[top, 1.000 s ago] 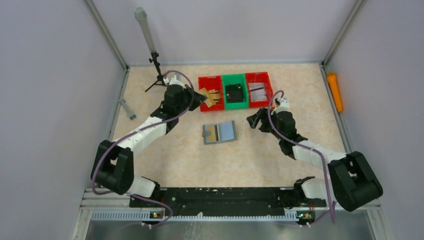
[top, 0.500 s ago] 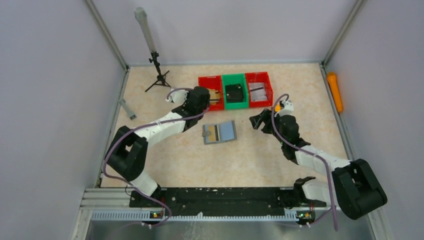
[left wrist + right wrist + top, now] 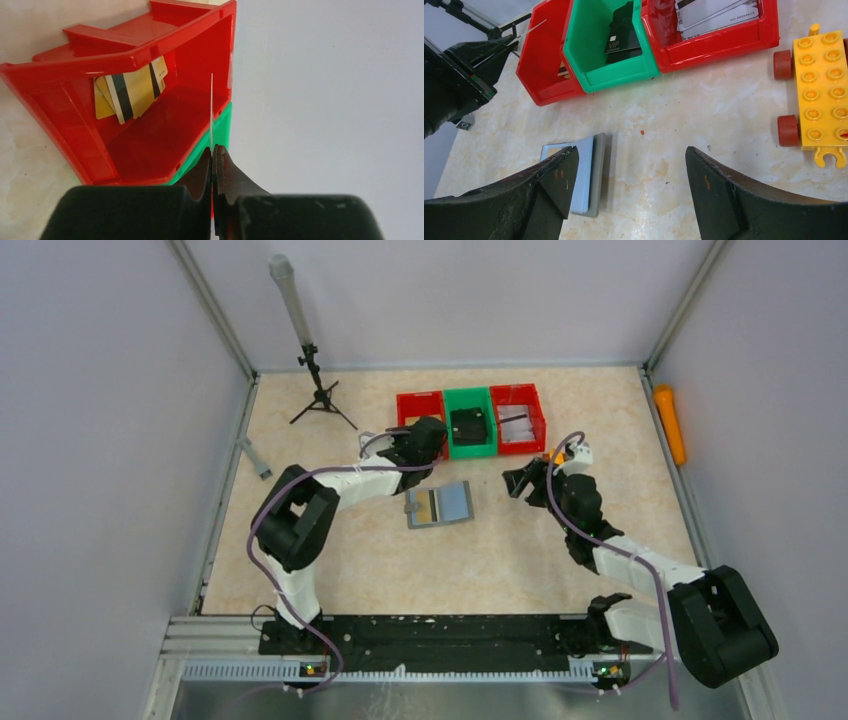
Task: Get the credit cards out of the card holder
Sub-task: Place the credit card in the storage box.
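In the last second the left arm has folded in toward the centre of the overhead frame. This has carried the left gripper (image 3: pixel 428 432) across the red bin (image 3: pixel 150 145) toward the wall it shares with the green bin (image 3: pixel 469 426). Its jaws are pressed together on a thin credit card (image 3: pixel 212 105), seen edge-on as a white sliver over the bin floor, where other striped cards (image 3: pixel 131 92) already rest. This one looks ready to drop. The card holder (image 3: pixel 440 505) has not moved. It lies open and flat on the surface (image 3: pixel 350 550) at centre frame, and a striped card apparently remains in its left half. The right gripper (image 3: pixel 631 152) hangs spread to its right, touching nothing.
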